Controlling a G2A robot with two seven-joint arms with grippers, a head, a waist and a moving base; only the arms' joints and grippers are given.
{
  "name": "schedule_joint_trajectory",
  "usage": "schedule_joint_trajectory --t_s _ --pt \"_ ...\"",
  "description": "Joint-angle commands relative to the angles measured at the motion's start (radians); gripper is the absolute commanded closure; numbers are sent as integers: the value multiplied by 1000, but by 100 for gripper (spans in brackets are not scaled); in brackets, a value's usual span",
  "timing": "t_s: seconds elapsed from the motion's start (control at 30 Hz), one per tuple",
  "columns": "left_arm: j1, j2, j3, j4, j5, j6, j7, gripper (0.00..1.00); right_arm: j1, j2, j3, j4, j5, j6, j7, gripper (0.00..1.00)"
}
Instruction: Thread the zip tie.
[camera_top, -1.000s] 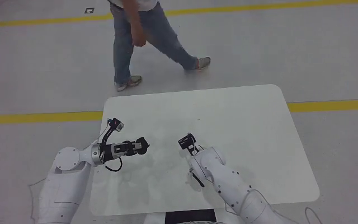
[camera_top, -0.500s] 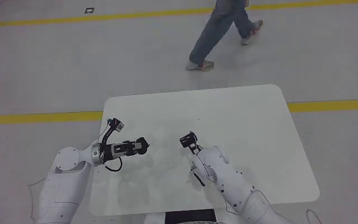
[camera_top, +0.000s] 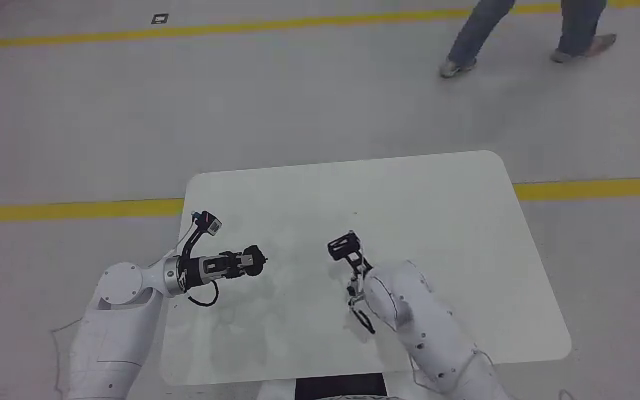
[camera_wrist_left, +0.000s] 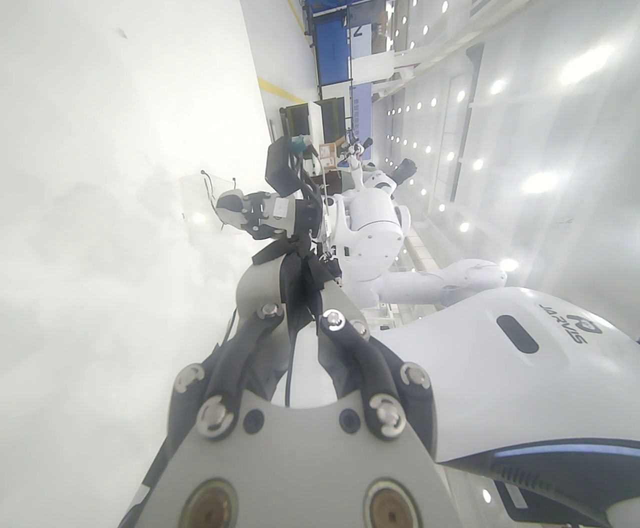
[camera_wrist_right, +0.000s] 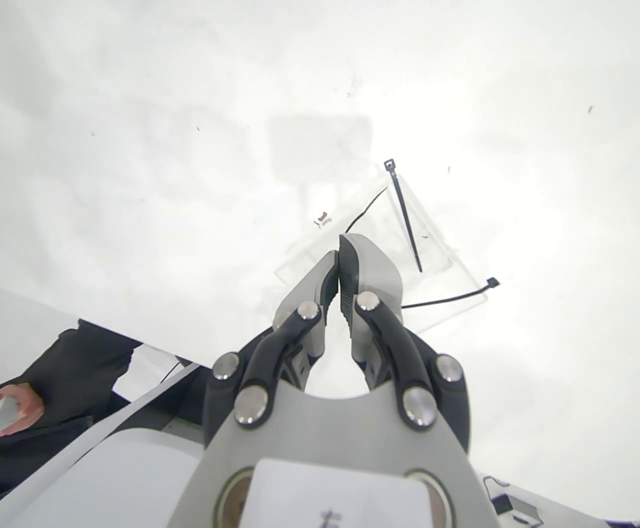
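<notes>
Movement is showing at your right gripper (camera_wrist_right: 340, 257), now sitting slightly farther right, pinching one thin black plastic zip tie (camera_wrist_right: 365, 212) above the clear plastic sheet (camera_wrist_right: 440, 260) carrying two more zip ties (camera_wrist_right: 407, 225). Your left gripper (camera_wrist_left: 300, 280) is staying clamped on a black bundle (camera_wrist_left: 292, 250) you can't identify.

Top view: overhead, looking down on the whole table (camera_top: 450, 200). Left wrist view: close, facing right across it. Right wrist view: close, facing down at its middle, shared by all.
</notes>
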Motion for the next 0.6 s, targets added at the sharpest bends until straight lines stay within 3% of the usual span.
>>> schedule_joint_trajectory --t_s 0.0,0.33,0.57 --pt "0 0 0 0 0 0 0 100 -7 2 10 -8 21 -9 -7 100" --pt "0 0 0 0 0 0 0 100 -33 12 52 -32 113 -33 -51 100" --pt "0 0 0 0 0 0 0 100 -40 19 59 -41 99 -41 -96 100"
